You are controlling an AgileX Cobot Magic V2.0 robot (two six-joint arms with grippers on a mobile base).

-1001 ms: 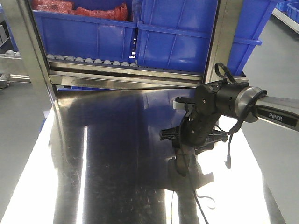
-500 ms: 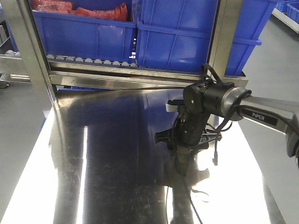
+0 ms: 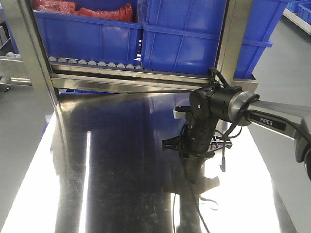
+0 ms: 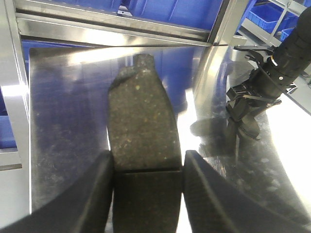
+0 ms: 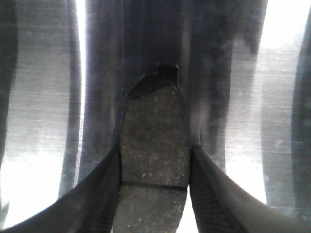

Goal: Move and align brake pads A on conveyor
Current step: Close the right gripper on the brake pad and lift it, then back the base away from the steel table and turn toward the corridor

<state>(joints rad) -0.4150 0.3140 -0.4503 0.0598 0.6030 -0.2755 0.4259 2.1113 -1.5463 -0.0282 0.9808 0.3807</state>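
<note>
Each gripper holds one brake pad A, a dark grey speckled oblong pad with a groove across its face. My left gripper (image 4: 148,182) is shut on a pad (image 4: 141,121) that sticks out forward above the shiny steel table (image 4: 63,107). My right gripper (image 5: 154,187) is shut on a second pad (image 5: 155,136), which points down at the steel surface. From the front, the right gripper (image 3: 190,159) hangs over the table's right half with its pad (image 3: 191,171) just below. The left wrist view shows this pad (image 4: 248,127) close to the table. The conveyor is out of view.
Blue plastic bins (image 3: 194,34) sit on a roller rack (image 3: 97,64) behind the steel table (image 3: 121,160). Steel frame posts (image 3: 29,53) stand at the table's back corners. A loose cable (image 3: 222,162) dangles from the right wrist. Grey floor lies on both sides.
The right gripper has tilted more upright, while its fingertips have stayed in about the same place. Its grip has not changed.
</note>
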